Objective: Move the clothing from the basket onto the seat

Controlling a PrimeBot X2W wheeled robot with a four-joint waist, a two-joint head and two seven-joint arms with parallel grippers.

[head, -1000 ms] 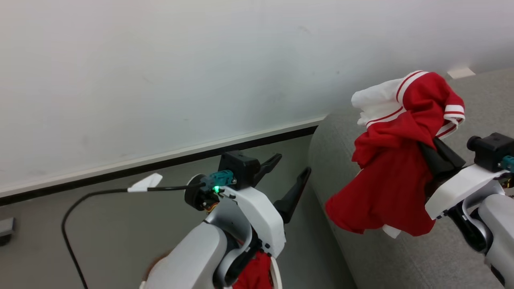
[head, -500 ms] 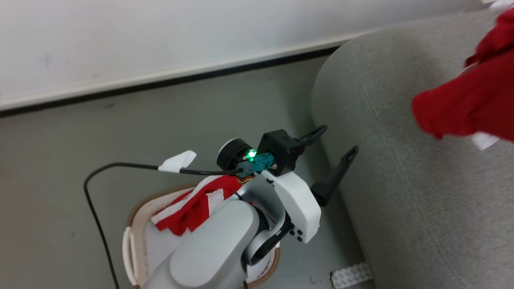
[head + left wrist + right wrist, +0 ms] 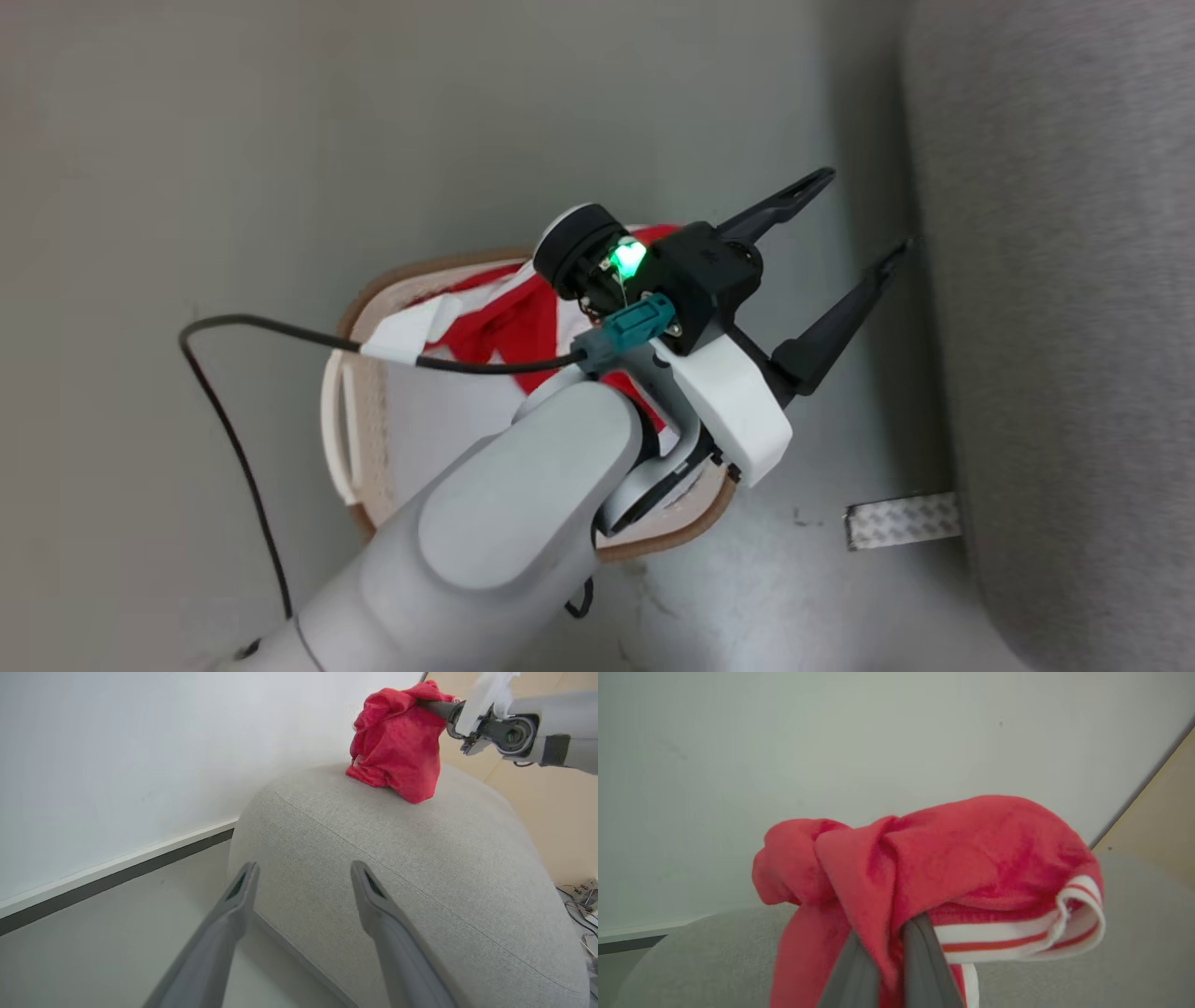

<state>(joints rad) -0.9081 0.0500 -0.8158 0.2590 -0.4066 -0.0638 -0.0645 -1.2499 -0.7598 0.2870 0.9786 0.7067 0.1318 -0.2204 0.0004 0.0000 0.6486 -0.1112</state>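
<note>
A red garment with white stripe trim (image 3: 952,858) hangs bunched from my right gripper (image 3: 882,931), which is shut on it. In the left wrist view this garment (image 3: 397,751) is held over the top of the light-grey seat (image 3: 397,868), its lower edge at the cushion. More red and white clothing (image 3: 504,322) lies in the off-white basket (image 3: 420,273) with a brown rim, on the floor beside the seat (image 3: 1055,280). My left gripper (image 3: 865,209) stands open above the basket's right side, with nothing between its fingers (image 3: 233,905), pointing at the seat's side.
A black cable (image 3: 233,439) runs from my left wrist down across the grey floor. A small ribbed metal plate (image 3: 901,520) lies on the floor at the seat's foot. A white wall with a dark skirting (image 3: 117,877) stands behind the seat.
The head camera has tilted down, so the basket is in its view and the held garment has left it. My left gripper stays open; the right stays shut on the garment.
</note>
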